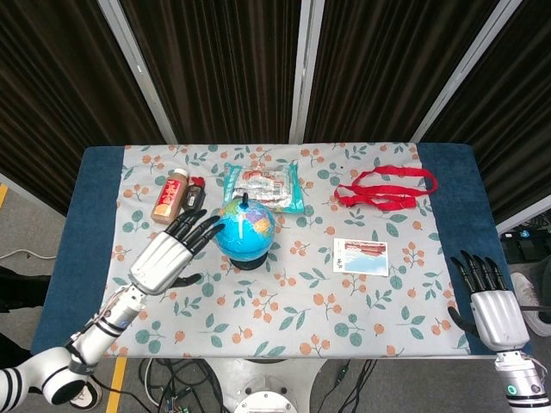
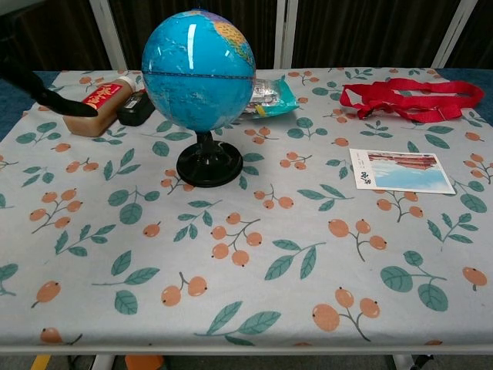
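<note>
Hovering just beside the globe (image 1: 244, 229), the left hand (image 1: 170, 252) spreads its fingers, empty.

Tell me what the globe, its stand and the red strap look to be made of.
Globe: probably hard plastic with a glossy printed skin; light glints off it. Its stand: black, smooth, likely moulded plastic, with a sheen on the round base. Red strap: woven fabric webbing by its look, matte, lying in limp flat loops.

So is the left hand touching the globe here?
Cannot tell. In the head view the left hand has fingertips right at the globe, with neither gap nor contact plain.
</note>
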Tool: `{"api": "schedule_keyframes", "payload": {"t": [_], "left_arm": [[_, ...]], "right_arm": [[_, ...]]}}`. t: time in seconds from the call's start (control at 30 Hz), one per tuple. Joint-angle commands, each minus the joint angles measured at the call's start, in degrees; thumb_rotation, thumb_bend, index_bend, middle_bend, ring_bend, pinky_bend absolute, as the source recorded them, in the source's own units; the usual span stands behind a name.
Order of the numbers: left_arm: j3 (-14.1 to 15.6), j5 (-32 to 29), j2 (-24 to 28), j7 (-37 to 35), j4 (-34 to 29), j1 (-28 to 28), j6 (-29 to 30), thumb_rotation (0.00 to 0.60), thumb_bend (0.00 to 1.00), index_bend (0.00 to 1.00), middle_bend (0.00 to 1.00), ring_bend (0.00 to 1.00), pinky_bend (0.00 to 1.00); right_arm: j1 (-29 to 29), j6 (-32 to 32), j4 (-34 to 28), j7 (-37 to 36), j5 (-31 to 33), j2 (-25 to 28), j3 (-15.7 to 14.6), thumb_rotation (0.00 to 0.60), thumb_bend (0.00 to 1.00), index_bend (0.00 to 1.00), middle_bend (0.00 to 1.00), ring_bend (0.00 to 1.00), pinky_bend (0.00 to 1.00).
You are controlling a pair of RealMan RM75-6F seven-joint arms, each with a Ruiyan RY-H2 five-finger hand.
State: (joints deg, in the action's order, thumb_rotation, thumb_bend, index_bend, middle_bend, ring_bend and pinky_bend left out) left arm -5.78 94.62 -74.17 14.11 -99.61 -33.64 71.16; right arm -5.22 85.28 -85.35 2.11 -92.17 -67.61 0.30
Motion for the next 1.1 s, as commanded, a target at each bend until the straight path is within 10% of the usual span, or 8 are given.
{"api": "schedule_keyframes", "payload": {"t": [0.03,1.1], "left_arm": [[-0.5,-0.4,-1.7,-0.2,-0.1,-1.6,-2.0,0.6,0.01,0.04,0.08,0.0,0.11],[-0.1,-6.2,0.5,2.2,1.9,0.7,-0.7,0.6,0.01,0.05,0.12,0.0,0.11]], "right_arm": [[0.1,0.1,0.2,-0.4,0.1,0.0,0.0,0.6,0.17,0.0,0.0,0.0,0.0],[0.2,0.4,0.3,-0.9,0.0,0.2,0.1,0.6,0.17,0.0,0.0,0.0,0.0]]}}
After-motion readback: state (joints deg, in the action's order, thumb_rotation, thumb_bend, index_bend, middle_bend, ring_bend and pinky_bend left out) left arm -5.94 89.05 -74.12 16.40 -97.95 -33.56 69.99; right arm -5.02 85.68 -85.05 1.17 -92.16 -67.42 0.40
